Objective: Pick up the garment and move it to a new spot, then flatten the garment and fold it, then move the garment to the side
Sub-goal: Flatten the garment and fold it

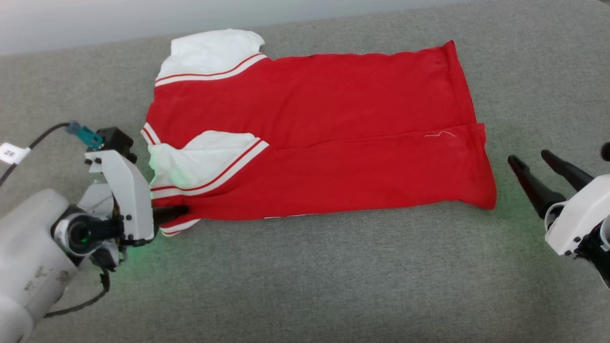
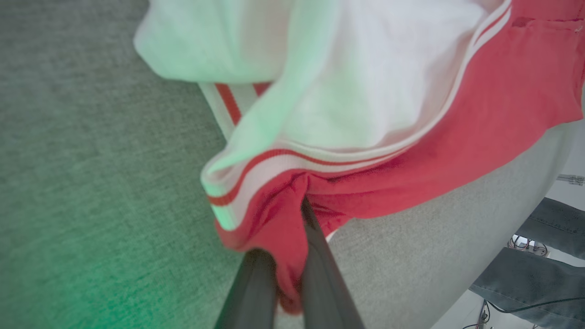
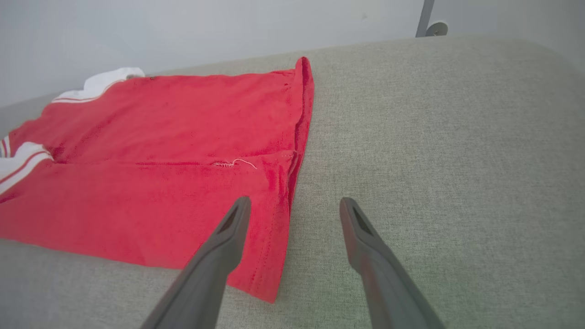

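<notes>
Left gripper (image 1: 177,212) pinches the sleeve-end corner of the jersey (image 1: 333,143), fingertips buried in red cloth. Right gripper (image 1: 529,157), jaws spread, stands just beside the jersey's hem. Jersey lies folded on grey upholstery (image 1: 305,286); cable tag (image 1: 10,153) writing illegible.

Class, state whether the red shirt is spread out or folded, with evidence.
Partly folded: on the garment, the near long side lies doubled over the middle, its edge crossing the red body.
</notes>
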You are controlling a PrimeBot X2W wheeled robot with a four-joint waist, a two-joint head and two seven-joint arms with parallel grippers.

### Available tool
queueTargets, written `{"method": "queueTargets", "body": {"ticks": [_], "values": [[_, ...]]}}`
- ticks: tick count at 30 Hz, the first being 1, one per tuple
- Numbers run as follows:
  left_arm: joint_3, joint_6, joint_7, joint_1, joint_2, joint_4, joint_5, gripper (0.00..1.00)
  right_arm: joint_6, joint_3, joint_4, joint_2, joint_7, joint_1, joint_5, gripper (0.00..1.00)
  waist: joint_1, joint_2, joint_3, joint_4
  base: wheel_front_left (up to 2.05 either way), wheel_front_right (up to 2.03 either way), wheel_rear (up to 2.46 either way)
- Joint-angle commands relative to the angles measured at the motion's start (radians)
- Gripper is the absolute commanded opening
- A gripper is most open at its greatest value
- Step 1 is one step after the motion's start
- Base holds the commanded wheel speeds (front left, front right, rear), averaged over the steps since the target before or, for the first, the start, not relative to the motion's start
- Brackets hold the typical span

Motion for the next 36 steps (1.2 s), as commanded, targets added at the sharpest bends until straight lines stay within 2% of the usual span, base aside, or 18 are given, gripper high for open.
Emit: {"method": "queueTargets", "body": {"ticks": [1,8,12,16,21,22,23,24,25,30,36], "values": [[-0.031,-0.013,-0.001,0.042,-0.048,0.001,0.006,0.00,-0.001,0.025,-0.015,-0.019,0.028,-0.009,-0.018,1.00,0.0000,-0.0001,-0.003,0.009,0.00,0.00,0.00],[-0.029,-0.042,-0.019,0.044,-0.053,-0.023,0.020,0.00,-0.001,0.138,-0.012,-0.090,0.288,-0.082,-0.050,1.00,0.0000,-0.0001,-0.008,0.034,0.00,0.00,0.00],[-0.034,-0.050,-0.028,0.047,-0.065,-0.035,0.029,0.00,-0.001,0.181,0.032,-0.078,0.418,-0.130,-0.046,1.00,0.0000,-0.0001,-0.008,0.051,0.00,0.00,0.00],[-0.032,-0.058,-0.038,0.043,-0.076,-0.049,0.034,0.00,-0.001,0.206,0.113,-0.059,0.489,-0.174,-0.068,1.00,0.0000,-0.0001,-0.005,0.064,0.00,0.00,0.00],[-0.033,-0.065,-0.048,0.044,-0.085,-0.056,0.040,0.00,-0.001,0.234,0.202,-0.025,0.506,-0.203,-0.085,1.00,0.0000,-0.0001,-0.005,0.076,0.00,0.00,0.00],[-0.033,-0.065,-0.050,0.045,-0.086,-0.057,0.041,0.00,-0.001,0.242,0.211,-0.019,0.508,-0.203,-0.085,0.46,0.0000,-0.0001,-0.006,0.078,0.00,0.00,0.00],[-0.033,-0.066,-0.051,0.048,-0.086,-0.057,0.042,0.00,-0.001,0.252,0.217,-0.012,0.507,-0.202,-0.079,0.12,0.0000,-0.0001,-0.007,0.079,0.00,0.00,0.00],[-0.033,-0.066,-0.051,0.048,-0.086,-0.057,0.042,0.00,-0.001,0.252,0.217,-0.012,0.507,-0.202,-0.079,0.12,0.0000,-0.0001,-0.007,0.079,0.00,0.00,0.00],[-0.034,-0.064,-0.054,0.050,-0.086,-0.058,0.043,0.00,0.000,0.257,0.222,-0.009,0.504,-0.202,-0.072,0.00,0.0000,-0.0001,-0.009,0.080,0.00,0.00,0.00],[-0.034,-0.065,-0.075,0.075,-0.060,-0.089,0.048,0.00,-0.001,0.251,0.232,-0.037,0.450,-0.188,-0.047,0.00,0.0000,-0.0001,-0.042,0.084,0.00,0.00,0.00],[-0.034,-0.065,-0.126,0.124,0.006,-0.208,0.065,0.00,-0.001,0.245,0.182,-0.097,0.436,-0.129,0.015,0.00,0.0000,-0.0001,-0.083,0.099,0.00,0.00,0.00]]}}
